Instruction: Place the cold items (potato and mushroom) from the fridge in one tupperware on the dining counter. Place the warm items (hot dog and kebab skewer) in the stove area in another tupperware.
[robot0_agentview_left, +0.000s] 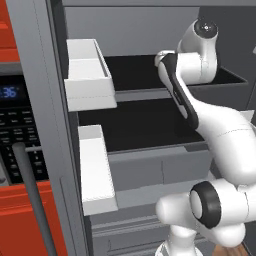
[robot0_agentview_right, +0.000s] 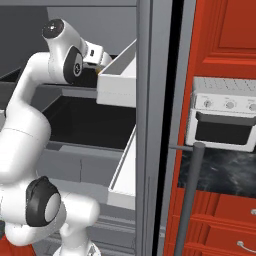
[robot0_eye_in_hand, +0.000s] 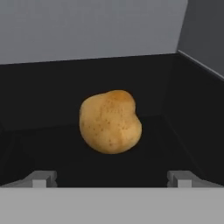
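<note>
A tan, speckled potato lies on the black fridge shelf, centred in the hand view a short way ahead of the fingers. My gripper is open, one fingertip at the left and the other at the right, with nothing between them. In the base views the white arm reaches into the fridge's upper shelf. The mushroom, hot dog, kebab skewer and tupperware are out of view.
White door bins hang on the open fridge door beside the arm. A second dark shelf lies below. The shelf's side wall rises right of the potato. A toaster oven sits among red cabinets.
</note>
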